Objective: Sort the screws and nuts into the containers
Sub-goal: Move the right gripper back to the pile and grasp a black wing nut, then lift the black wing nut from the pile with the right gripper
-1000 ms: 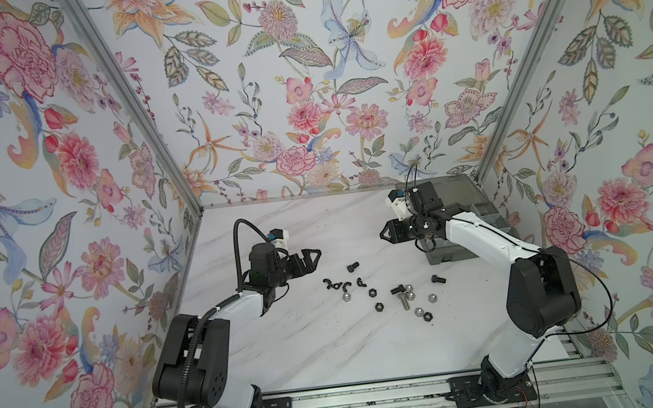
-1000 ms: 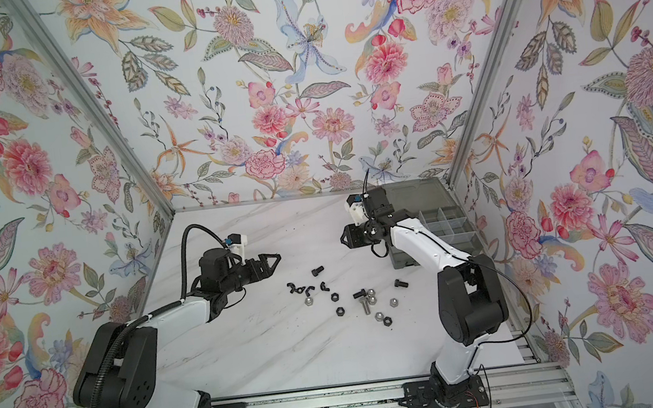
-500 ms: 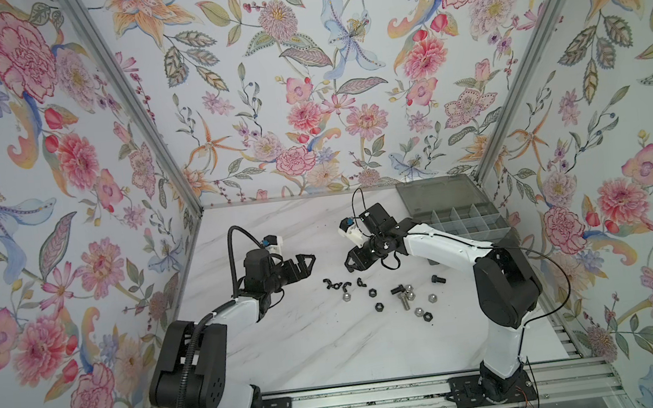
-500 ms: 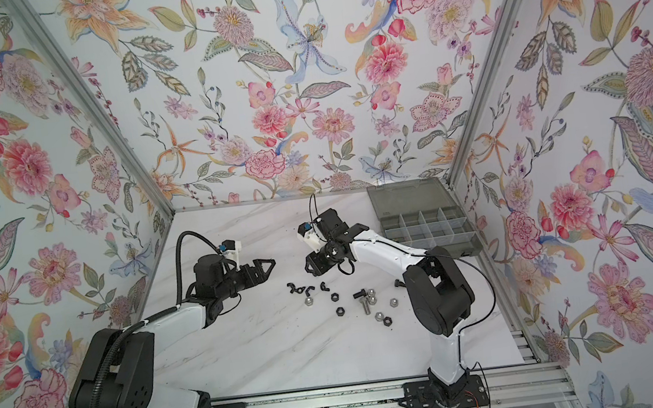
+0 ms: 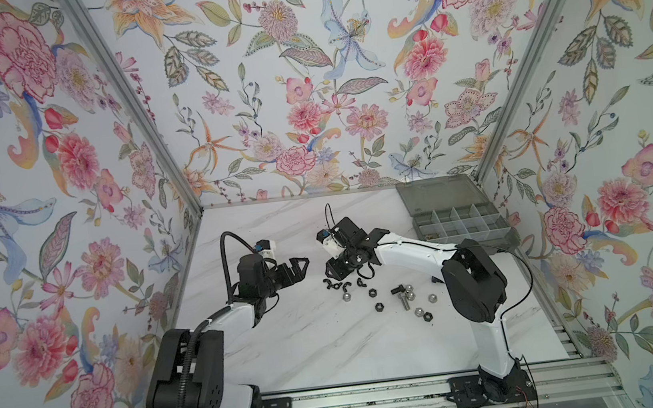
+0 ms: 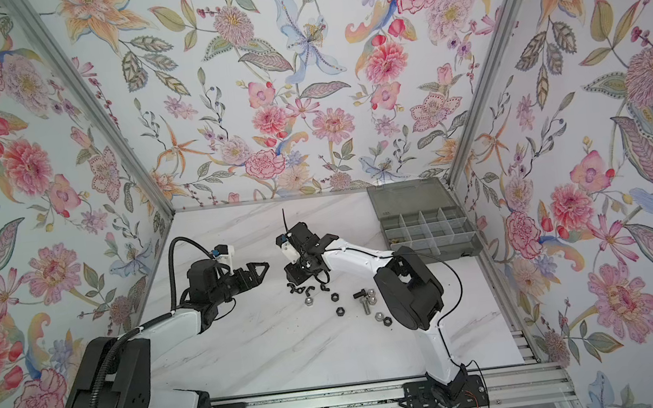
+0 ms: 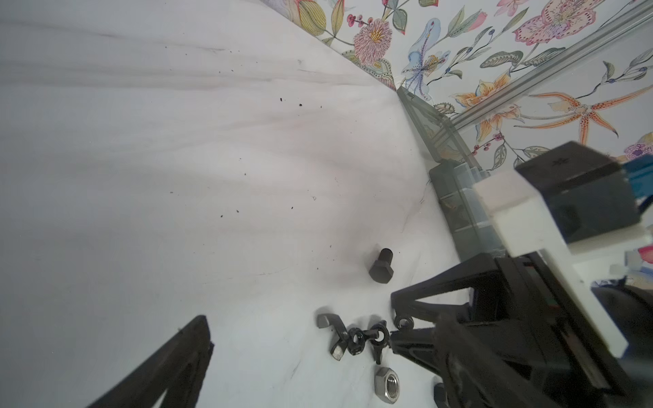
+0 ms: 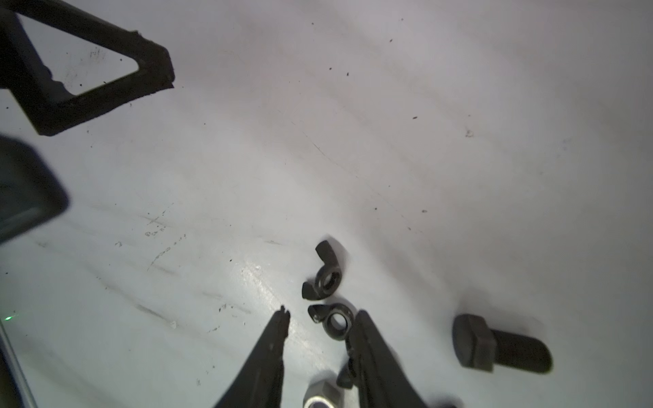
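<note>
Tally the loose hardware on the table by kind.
Black winged nuts: 3
Black hex nuts: 3
Silver nuts: 5
Black screws: 3, one beneath the right gripper, shown in the wrist views
Silver screw: 1
Total: 15

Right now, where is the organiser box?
In a top view the organiser box sits open in the far right corner of the table, well behind and to the right of the loose nuts.

Floral wallpaper walls (image 5: 303, 90), white marble tabletop (image 5: 333, 351), aluminium corner posts (image 5: 130, 101).
</note>
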### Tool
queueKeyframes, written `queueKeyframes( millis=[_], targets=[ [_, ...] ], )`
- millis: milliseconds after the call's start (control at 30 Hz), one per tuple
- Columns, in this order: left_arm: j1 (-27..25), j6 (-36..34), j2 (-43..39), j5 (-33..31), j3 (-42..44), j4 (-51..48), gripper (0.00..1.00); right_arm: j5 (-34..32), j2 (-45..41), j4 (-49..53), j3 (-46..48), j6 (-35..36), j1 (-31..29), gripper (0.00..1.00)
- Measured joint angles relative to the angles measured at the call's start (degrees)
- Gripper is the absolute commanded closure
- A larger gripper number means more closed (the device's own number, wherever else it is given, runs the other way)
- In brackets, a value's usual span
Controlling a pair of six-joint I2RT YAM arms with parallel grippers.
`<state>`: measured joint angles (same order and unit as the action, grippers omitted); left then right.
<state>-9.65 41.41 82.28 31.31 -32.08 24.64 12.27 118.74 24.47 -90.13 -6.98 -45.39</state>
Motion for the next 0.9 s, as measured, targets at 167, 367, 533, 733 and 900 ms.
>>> queueKeyframes(
  millis=[167, 367, 533, 733, 900],
  targets=[
    [1.1, 0.0, 0.0, 0.2, 0.4, 0.0, 0.01, -1.9, 3.0, -0.3, -1.0, -3.0, -1.8, 0.73],
    [1.4, 0.0, 0.0, 0.9, 0.5, 0.0, 0.01, -4.0, 4.1, -0.7, -1.7, -4.9, -2.7, 0.79],
    [1.4, 0.0, 0.0, 1.3, 0.5, 0.0, 0.01, -5.5, 4.1, -0.7, -1.7, -5.4, -2.6, 0.80],
    [1.4, 0.0, 0.0, 1.3, 0.5, 0.0, 0.01, -6.8, 4.3, -0.8, -1.7, -5.5, -2.8, 0.80],
    [1.4, 0.0, 0.0, 1.3, 0.5, 0.0, 0.01, -7.0, 5.3, -0.7, -1.7, -5.5, -2.9, 0.81]
  ],
)
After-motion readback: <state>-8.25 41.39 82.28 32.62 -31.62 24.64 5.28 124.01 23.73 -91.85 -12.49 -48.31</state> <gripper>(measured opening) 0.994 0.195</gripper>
